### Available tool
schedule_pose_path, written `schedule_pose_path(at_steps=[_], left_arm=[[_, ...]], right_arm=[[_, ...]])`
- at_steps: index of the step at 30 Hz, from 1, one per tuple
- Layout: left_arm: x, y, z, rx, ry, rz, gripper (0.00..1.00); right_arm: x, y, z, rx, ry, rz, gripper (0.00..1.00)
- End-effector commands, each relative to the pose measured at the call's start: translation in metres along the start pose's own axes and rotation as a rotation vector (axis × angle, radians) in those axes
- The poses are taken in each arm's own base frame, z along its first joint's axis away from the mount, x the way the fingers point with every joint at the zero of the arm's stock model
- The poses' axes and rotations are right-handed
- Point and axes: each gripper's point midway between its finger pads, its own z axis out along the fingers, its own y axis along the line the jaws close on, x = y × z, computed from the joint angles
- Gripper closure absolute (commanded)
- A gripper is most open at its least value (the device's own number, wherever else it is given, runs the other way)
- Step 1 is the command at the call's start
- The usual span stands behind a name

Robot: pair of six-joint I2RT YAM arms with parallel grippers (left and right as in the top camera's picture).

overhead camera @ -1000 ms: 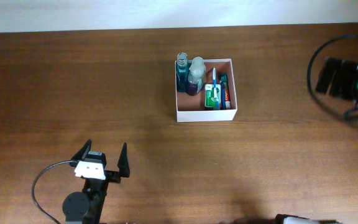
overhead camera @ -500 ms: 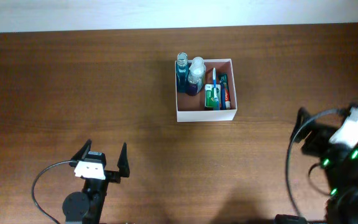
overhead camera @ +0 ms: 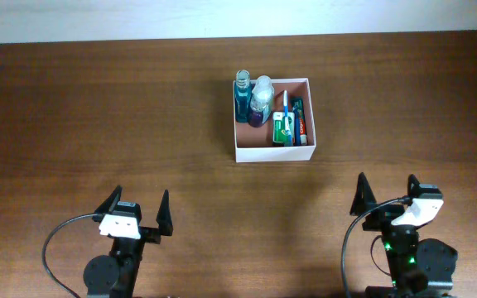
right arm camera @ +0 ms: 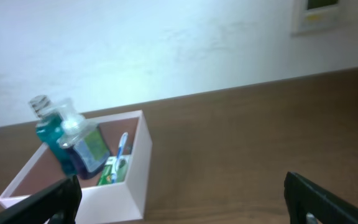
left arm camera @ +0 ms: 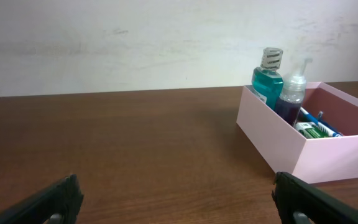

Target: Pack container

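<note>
Overhead first: the right gripper (overhead camera: 387, 179) has changed station. A second ago its arm stood off the container's (overhead camera: 274, 153) right side, at the picture's edge; it now sits on the near side of the container, to the right, well apart from it, fingers pointing toward it. The left gripper (overhead camera: 141, 193) has not shifted: near side, to the left, well apart, aimed likewise. Both pairs of jaws stand spread wide, nothing between them. The container rests unmoved on the table (overhead camera: 98, 108), holding a teal bottle (overhead camera: 243, 93) and a clear bottle (overhead camera: 261, 99) along its left wall, with a green packet (overhead camera: 282, 129) to their right.

Left wrist view: the fingers (left arm camera: 303, 198) sit at the bottom corners, released. The container lies ahead to the right, the teal bottle upright inside it.

Right wrist view: the fingers (right arm camera: 325, 200) are likewise splayed and empty. The container lies ahead to the left.
</note>
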Motion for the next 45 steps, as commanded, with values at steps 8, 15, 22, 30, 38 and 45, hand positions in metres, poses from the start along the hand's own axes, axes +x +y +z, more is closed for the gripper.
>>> schedule_pose_path(at_steps=[8,15,22,30,38,45], left_arm=[[0.001,0.002,0.0,-0.009,0.0,-0.01,0.01],[0.001,0.002,0.0,-0.009,0.0,-0.01,0.01],[0.001,0.002,0.0,-0.009,0.0,-0.01,0.01],[0.001,0.002,0.0,-0.009,0.0,-0.01,0.01],[0.001,0.002,0.0,-0.009,0.0,-0.01,0.01],[0.001,0.002,0.0,-0.009,0.0,-0.01,0.01]], right_arm=[[0.008,0.01,0.0,-0.071,-0.094,-0.001,0.01],[0.004,0.006,0.0,-0.051,-0.116,-0.002,0.02],[0.022,0.0,0.006,-0.03,-0.08,0.003,0.01],[0.048,-0.003,0.012,-0.03,-0.034,0.029,0.01],[0.053,-0.005,0.013,-0.023,-0.023,0.022,0.01],[0.053,-0.005,0.013,-0.024,-0.023,0.022,0.01]])
